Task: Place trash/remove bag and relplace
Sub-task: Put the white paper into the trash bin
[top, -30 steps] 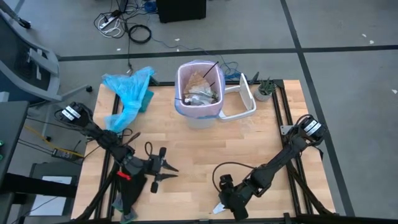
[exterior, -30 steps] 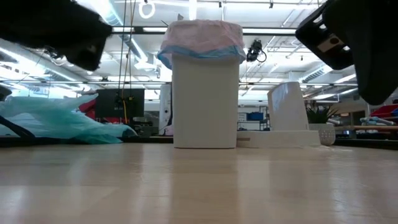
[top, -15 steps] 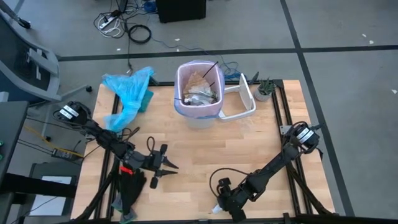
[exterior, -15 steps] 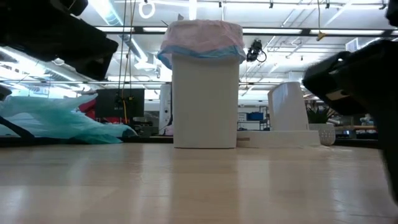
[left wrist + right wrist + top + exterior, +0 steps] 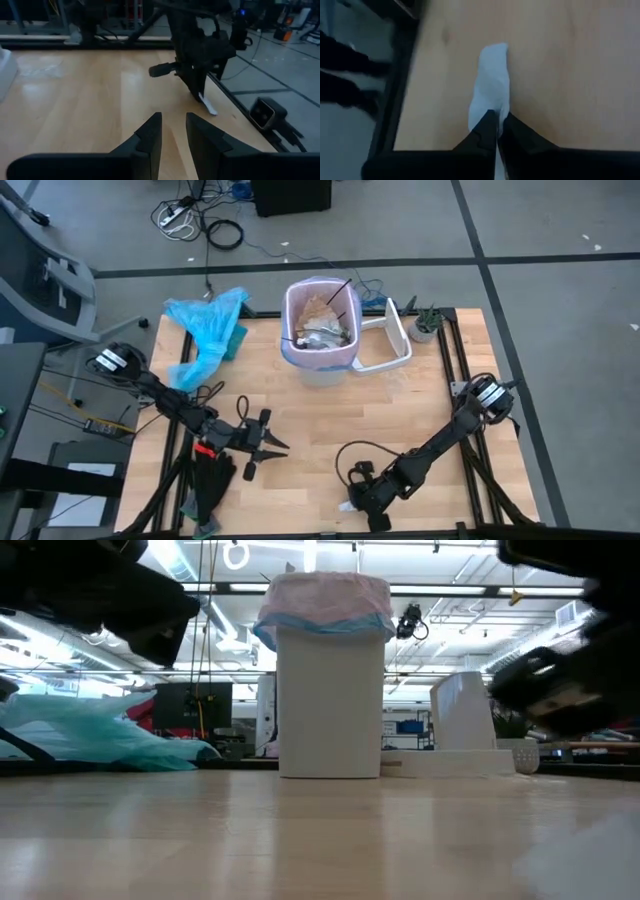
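Near edge of table point(image 5: 400, 420), right of centre: right gripper point(image 5: 496, 131), fingers pressed together on one end of a white scrap point(image 5: 492, 82) lying flat on the wood.
Risk: the pinch takes only a thin edge; the scrap may slip out on the lift, or tear. It sits close to the table's edge and could be nudged off.
Near left: left gripper point(image 5: 262, 446), fingers slightly apart, nothing between them, hanging above bare wood.
Far centre: white bin point(image 5: 322, 330), lined with the pink bag point(image 5: 325, 600), already holding trash point(image 5: 322, 325).
Risk: the carry to the bin is long; a light scrap could flutter free or catch on the bag's rim.
Far left: blue bag point(image 5: 208, 325), apart.
Right of bin: lid point(image 5: 395, 340).
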Robot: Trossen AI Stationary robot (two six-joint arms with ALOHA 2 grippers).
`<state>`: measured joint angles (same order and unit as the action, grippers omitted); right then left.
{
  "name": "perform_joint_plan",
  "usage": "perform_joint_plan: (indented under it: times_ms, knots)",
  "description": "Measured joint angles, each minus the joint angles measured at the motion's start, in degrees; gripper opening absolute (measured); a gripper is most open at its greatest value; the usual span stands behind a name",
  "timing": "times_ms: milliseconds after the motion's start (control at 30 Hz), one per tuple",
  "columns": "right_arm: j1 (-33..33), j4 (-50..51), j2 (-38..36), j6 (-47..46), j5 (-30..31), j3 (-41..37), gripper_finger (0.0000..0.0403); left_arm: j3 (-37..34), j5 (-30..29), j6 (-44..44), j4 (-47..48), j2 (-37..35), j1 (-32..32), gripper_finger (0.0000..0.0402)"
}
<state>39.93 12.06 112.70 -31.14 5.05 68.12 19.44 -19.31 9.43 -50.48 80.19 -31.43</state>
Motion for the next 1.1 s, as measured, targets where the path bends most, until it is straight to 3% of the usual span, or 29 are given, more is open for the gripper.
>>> perform_joint_plan:
  times_ms: [133, 300, 433, 533, 833, 1100]
  knots:
    - [-2.9, 2.1, -6.1, -1.8, -1.3, 0.6, 0.0002, 0.0, -0.1, -2.1, 0.8, -2.5, 2.2, 0.0097]
    - [-7.1, 12.4, -11.7, -1.8, -0.7, 5.1, 0.0001, 0.0, 0.1, -5.3, 7.2, -9.8, 5.7, 0.0097]
    - [-10.5, 17.7, -15.7, 0.2, 1.6, 9.4, 0.0001, 0.0, 0.3, -6.3, 13.8, -16.8, 7.7, 0.0097]
    - [-13.1, 20.5, -18.0, 3.1, 4.7, 11.9, 0.0000, 0.0, 0.3, -6.3, 13.4, -20.0, 8.9, 0.0097]
    - [-22.0, 20.8, -26.1, 10.6, 11.3, 16.1, 0.0000, 0.0, -0.2, -6.3, 7.4, -21.4, 9.0, 0.0097]
    - [-32.8, 19.0, -28.9, 20.7, 11.4, 18.1, 0.0000, 0.0, -0.9, -6.2, 6.5, -21.4, 8.9, 0.0097]
